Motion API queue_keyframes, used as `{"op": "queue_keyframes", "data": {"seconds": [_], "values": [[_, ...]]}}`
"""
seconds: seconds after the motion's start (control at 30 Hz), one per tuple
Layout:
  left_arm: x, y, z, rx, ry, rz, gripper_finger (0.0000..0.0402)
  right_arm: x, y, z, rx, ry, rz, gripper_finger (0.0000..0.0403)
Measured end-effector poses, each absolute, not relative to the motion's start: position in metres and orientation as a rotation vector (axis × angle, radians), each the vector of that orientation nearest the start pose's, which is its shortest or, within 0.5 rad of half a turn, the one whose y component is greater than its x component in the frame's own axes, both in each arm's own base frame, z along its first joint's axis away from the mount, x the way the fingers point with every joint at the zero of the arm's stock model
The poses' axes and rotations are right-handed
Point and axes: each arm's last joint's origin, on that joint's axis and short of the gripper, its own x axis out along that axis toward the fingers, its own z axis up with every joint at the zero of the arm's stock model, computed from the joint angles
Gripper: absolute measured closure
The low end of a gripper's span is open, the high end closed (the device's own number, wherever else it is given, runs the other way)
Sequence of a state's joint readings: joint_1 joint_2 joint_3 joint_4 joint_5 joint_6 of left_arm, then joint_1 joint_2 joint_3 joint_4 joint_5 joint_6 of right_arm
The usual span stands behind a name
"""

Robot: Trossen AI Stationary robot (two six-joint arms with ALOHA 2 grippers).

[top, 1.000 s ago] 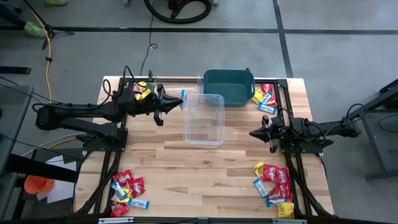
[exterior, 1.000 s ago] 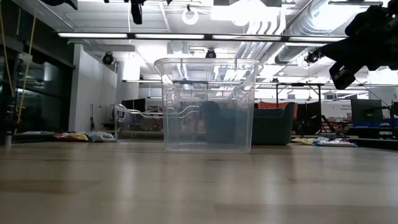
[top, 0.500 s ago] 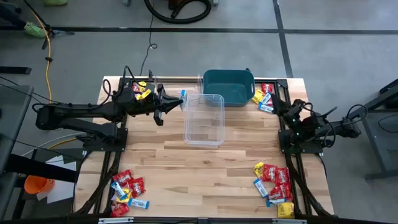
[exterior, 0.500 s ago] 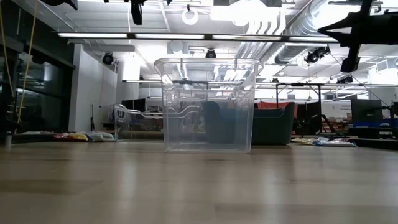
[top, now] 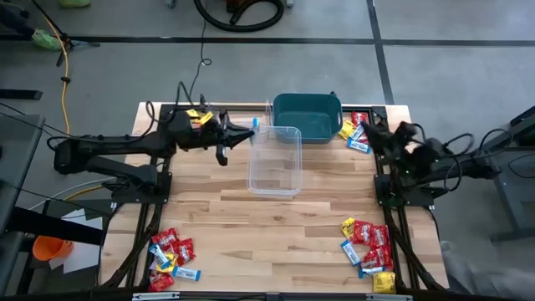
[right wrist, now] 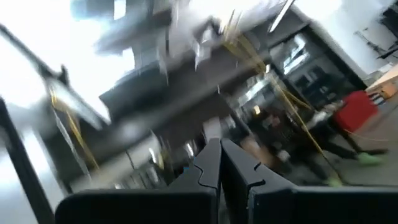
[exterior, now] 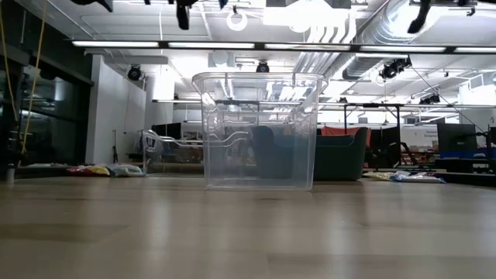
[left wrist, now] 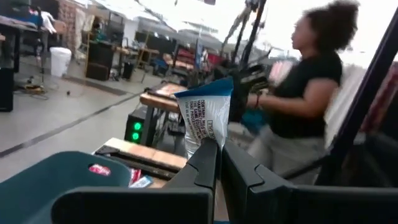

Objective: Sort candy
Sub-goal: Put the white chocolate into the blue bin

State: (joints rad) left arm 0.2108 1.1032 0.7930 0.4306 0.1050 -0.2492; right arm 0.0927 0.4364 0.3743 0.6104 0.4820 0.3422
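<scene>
The left gripper point(top: 242, 134) hangs over the table's point(top: 276, 226) far left part, just beside the clear tub's point(top: 274, 160) far left corner, its fingers pinching a light blue candy point(left wrist: 206, 119) that stands up between their tips. The right gripper point(top: 368, 132) is at the far right, next to a candy pile point(top: 354, 130) beside the teal bin point(top: 307, 115), fingers pressed together on nothing. More candy lies in piles at the near left point(top: 171, 257) and near right point(top: 369, 251) corners.
</scene>
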Motion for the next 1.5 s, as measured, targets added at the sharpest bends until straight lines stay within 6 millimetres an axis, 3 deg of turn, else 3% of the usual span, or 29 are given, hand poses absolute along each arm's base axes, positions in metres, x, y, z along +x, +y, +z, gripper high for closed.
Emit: {"op": "queue_keyframes", "data": {"seconds": [0.23,0.53,0.7,0.9,1.03,1.23,1.4,1.5], "values": [[0.267,0.061,0.342,-0.174,-0.012,0.108,0.0401,0.146,-0.004,0.344,0.299,-0.406,-0.404,0.0402],[0.338,0.113,0.347,-0.097,0.197,0.219,0.0401,0.157,-0.006,0.373,0.223,-0.284,-0.444,0.0402],[0.374,0.154,0.336,-0.116,0.292,0.372,0.0401,0.153,-0.006,0.383,0.236,-0.315,-0.449,0.0402],[0.406,0.197,0.304,-0.159,0.394,0.454,0.0390,0.154,-0.006,0.383,0.236,-0.315,-0.449,0.0402],[0.417,0.210,0.283,-0.207,0.476,0.473,0.0354,0.156,-0.006,0.382,0.234,-0.308,-0.450,0.0402],[0.421,0.210,0.264,-0.280,0.557,0.482,0.0278,0.156,-0.006,0.382,0.232,-0.307,-0.451,0.0402],[0.419,0.206,0.268,-0.282,0.565,0.478,0.0225,0.156,-0.006,0.382,0.211,-0.302,-0.470,0.0402],[0.411,0.205,0.288,-0.274,0.519,0.478,0.0209,0.156,-0.006,0.382,0.211,-0.303,-0.473,0.0402]]}}
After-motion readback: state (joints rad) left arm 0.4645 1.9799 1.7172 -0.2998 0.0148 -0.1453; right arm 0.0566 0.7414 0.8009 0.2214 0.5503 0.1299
